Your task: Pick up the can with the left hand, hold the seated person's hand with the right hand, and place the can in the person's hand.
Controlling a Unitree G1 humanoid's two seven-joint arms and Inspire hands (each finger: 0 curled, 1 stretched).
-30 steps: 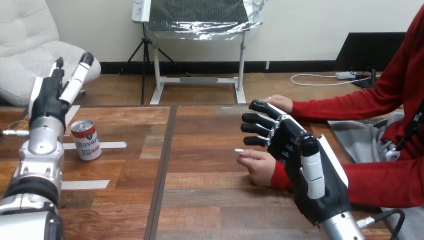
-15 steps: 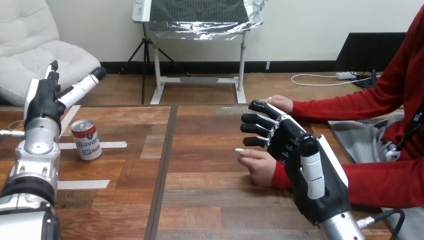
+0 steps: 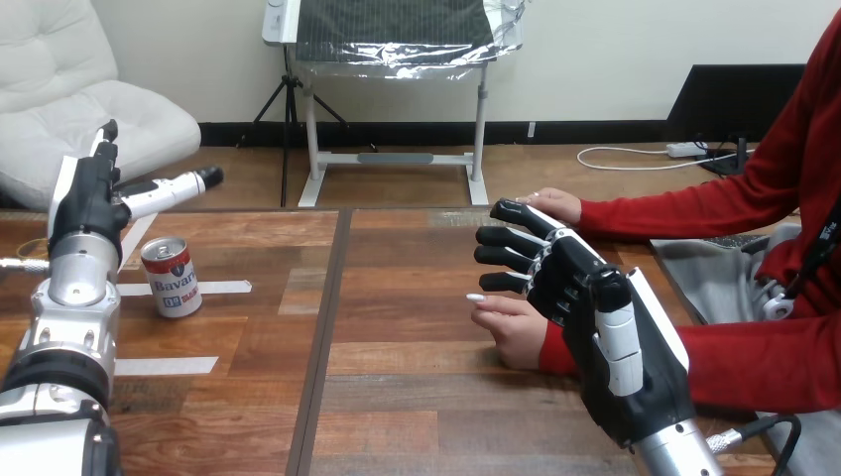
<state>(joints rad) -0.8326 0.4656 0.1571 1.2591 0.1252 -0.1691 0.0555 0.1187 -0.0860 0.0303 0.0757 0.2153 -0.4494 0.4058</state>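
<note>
A red and white can [image 3: 172, 277] stands upright on the wooden table [image 3: 397, 397] at the left. My left hand [image 3: 94, 198] hovers just behind and left of the can, open, fingers pointing forward and thumb stretched out to the right above the can. My right hand [image 3: 565, 283] is raised at the centre right, open with fingers relaxed, just above the person's near hand [image 3: 511, 327], which rests curled on the table; I cannot tell whether they touch. The person's far hand [image 3: 555, 204] lies flat behind my right hand.
Strips of white tape [image 3: 213, 289] lie on the table around the can, another [image 3: 169, 366] nearer me. A dark seam [image 3: 322, 337] runs down the table. The person's red sleeves [image 3: 754, 357] cross the right side.
My left hand's thumb has swung outward to the right, and the hand has shifted slightly left. The can, my right hand and the person's hands have stayed put.
</note>
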